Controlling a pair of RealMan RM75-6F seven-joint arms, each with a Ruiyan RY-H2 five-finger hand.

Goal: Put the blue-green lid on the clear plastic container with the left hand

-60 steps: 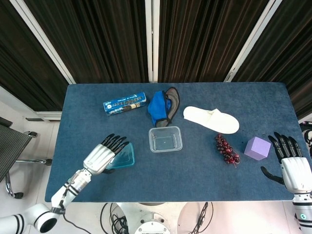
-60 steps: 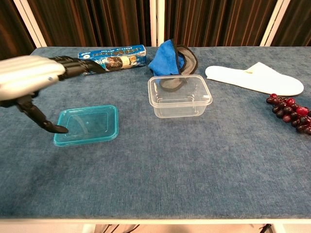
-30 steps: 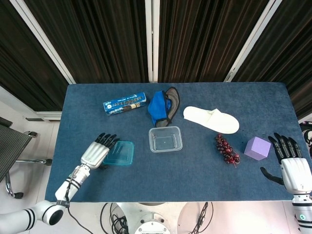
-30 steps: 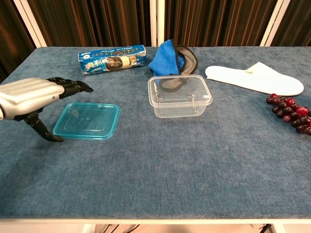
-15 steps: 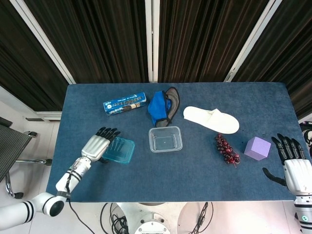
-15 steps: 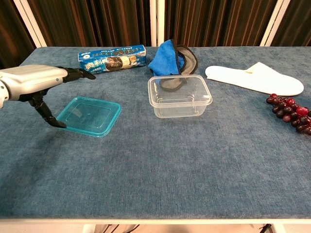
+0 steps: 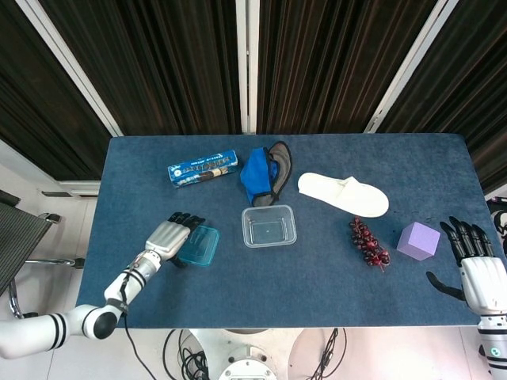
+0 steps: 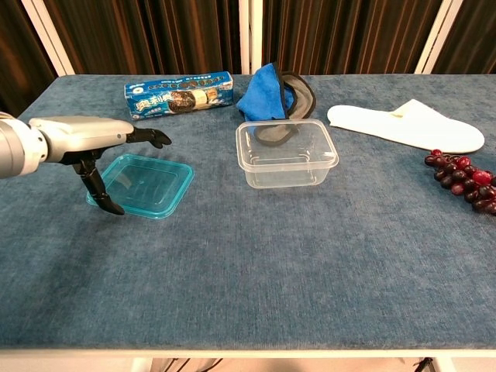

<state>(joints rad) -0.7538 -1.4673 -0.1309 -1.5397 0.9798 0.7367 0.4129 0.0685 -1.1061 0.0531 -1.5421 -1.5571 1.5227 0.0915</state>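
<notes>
I see a counter (image 7: 317,281) covered in a blue, carpet-like fabric with a short nap. On it lies the lid (image 8: 143,184), a thin rounded rectangle of translucent blue-green plastic with a raised rim; it sits left of the container (image 8: 287,153) and well apart from it. The container is a clear, thin-walled rectangular tub with rounded corners, open side up, with nothing in it.

My left hand (image 8: 85,136) has a silver shell and black fingers (image 8: 151,137). It hovers over the left part of the lid with the fingers stretched out flat above it and the thumb pointing down at the lid's near left edge. From the chest view the lid looks tilted, its left side a little off the fabric, but I cannot tell whether the hand grasps it or only touches it.

Behind the container a soft blue cloth (image 8: 267,93) lies crumpled with a dark band (image 8: 298,97) looped on it. A glossy blue biscuit pack (image 8: 180,94) lies to the left, a flat white slipper (image 8: 403,125) to the right, then a bunch of dark red grapes (image 8: 465,180).

Only the head view shows a matte purple cube (image 7: 418,240) beside the grapes and my right hand (image 7: 474,265), released, fingers spread, at the counter's right edge.
</notes>
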